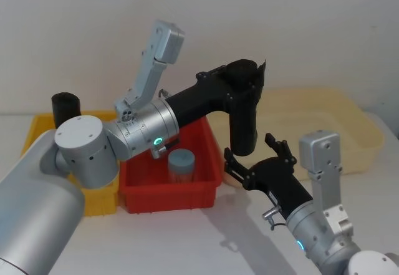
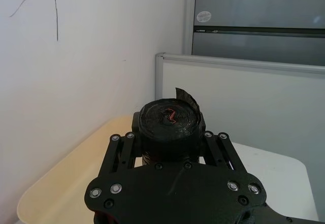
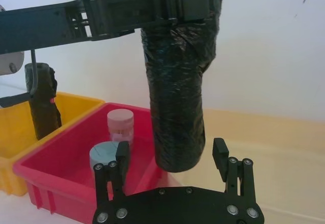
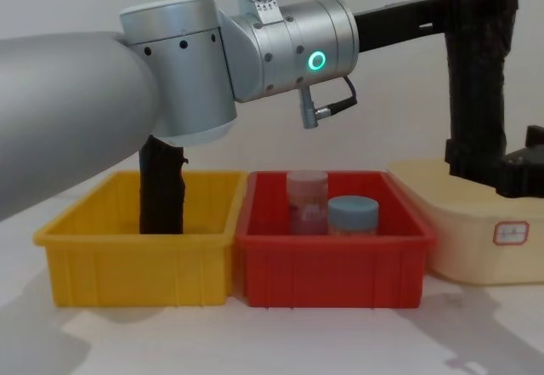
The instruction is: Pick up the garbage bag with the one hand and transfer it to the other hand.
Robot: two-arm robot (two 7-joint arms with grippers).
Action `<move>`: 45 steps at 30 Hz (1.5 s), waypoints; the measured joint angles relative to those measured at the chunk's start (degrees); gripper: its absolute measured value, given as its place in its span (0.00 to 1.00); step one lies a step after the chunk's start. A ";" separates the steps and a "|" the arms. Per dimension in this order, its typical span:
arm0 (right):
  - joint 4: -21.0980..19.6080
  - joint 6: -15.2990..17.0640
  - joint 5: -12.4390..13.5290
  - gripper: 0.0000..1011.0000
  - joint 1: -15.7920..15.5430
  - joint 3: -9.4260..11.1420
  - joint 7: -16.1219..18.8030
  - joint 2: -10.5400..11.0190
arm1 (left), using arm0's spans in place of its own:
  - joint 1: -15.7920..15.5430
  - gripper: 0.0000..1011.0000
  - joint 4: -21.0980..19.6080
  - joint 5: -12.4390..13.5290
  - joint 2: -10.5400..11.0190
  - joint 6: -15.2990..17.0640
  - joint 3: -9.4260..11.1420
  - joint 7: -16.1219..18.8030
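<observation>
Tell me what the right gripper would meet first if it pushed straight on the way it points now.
The garbage bag: its lower end hangs straight ahead of the right gripper, in line with its open jaws. The left gripper holds it upright near the top. The gap looks small, though depth is unclear.

You will find nothing here that you can actually read. In the chest view, the cream tray [image 4: 463,235] carries a small white label [image 4: 510,233] on its front wall, but its print is too small to make out. In the left wrist view, a round white sticker [image 2: 203,17] sits near the top of the grey cabinet [image 2: 254,5], and whatever is printed on it is also illegible.
</observation>
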 joint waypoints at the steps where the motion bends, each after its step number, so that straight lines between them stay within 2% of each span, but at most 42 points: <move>1: 0.28 0.00 -0.28 0.99 0.30 -0.13 0.00 -0.17 | 0.01 0.53 0.00 0.00 0.00 0.01 0.00 0.00; 10: 2.21 0.02 -1.44 0.99 2.21 -0.73 0.04 -1.16 | 0.05 0.53 -0.01 -0.06 -0.04 0.04 0.00 0.00; 24: 7.34 -0.71 -3.68 0.98 6.91 -1.41 0.25 -3.43 | 0.05 0.53 -0.01 -0.11 -0.04 0.05 0.00 0.00; 31: 8.99 -0.74 -4.27 0.84 8.34 -1.23 0.04 -4.21 | 0.06 0.53 0.00 -0.11 -0.04 0.05 -0.01 -0.01; 40: 10.39 -0.77 -4.75 0.54 9.55 -1.04 -0.26 -4.87 | 0.06 0.53 0.00 -0.11 -0.04 0.04 -0.01 0.00; 45: 10.72 -0.77 -4.85 0.51 9.85 -1.00 -0.32 -5.03 | 0.05 0.53 -0.01 -0.11 -0.04 0.04 -0.01 0.00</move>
